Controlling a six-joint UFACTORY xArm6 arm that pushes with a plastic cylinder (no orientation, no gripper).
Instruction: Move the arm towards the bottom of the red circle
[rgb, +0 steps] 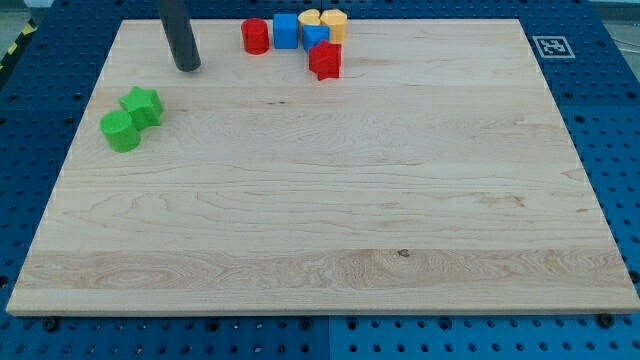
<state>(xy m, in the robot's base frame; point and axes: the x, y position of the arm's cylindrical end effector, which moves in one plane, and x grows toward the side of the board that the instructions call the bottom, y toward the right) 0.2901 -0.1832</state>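
Gripperless, the end effector's dark rod tip (187, 67) rests on the wooden bench (330, 200) near its top edge, left of the red circle block (255, 36).

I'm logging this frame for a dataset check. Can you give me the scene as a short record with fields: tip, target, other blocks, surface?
tip: my tip rests on the board near the view's top left, left of and slightly below the red circle
target: red circle, at the view's top edge, not touched
cluster by target: blue cube, small blue block, two yellow blocks, red star
left pair: green star, green circle, touching
surface: wooden board
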